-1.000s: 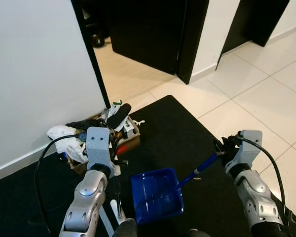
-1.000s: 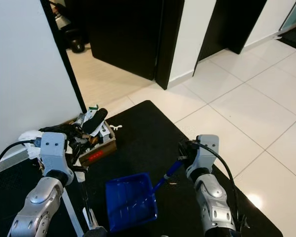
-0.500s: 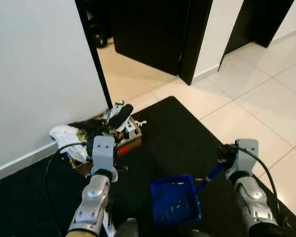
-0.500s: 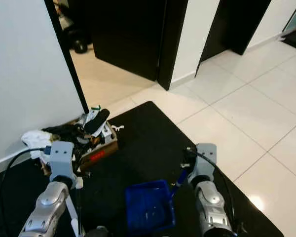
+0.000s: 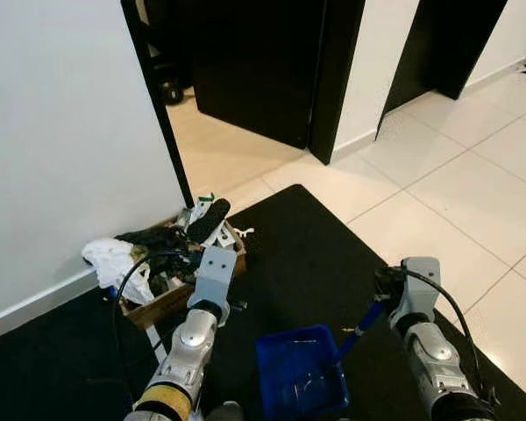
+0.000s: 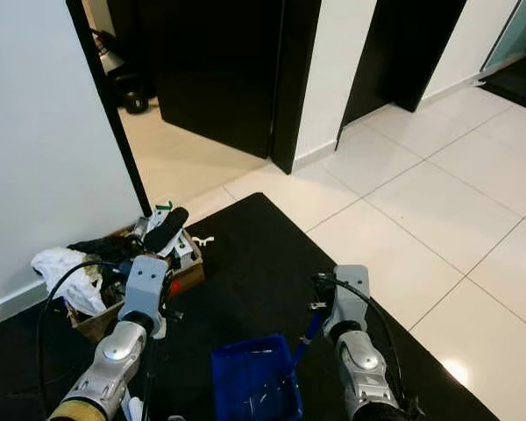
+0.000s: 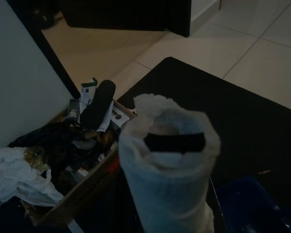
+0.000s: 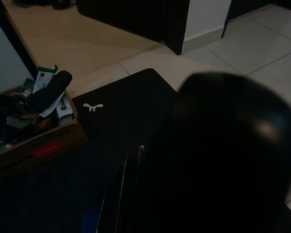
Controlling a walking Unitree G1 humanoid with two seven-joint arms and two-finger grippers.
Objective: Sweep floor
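Holding the blue dustpan point(image 5: 300, 379) by its handle, our right pincer point(image 5: 379, 303) sits at its 2 o'clock. Our left pincer point(image 5: 217, 309) lies at its 10 o'clock; we cannot tell that grip.

Cluttered cardboard box point(image 5: 171, 294) w/ white rag point(image 5: 112, 260) by wall.

My two head cameras look forward and down from up high at the black mat point(image 5: 307, 237), the white tile floor point(image 5: 473, 193) and the dark doorways. Both show almost the same scene. My left wrist camera sits low and close, facing a cardboard box of clutter point(image 7: 72, 160). My right wrist camera, dark, faces that box too.
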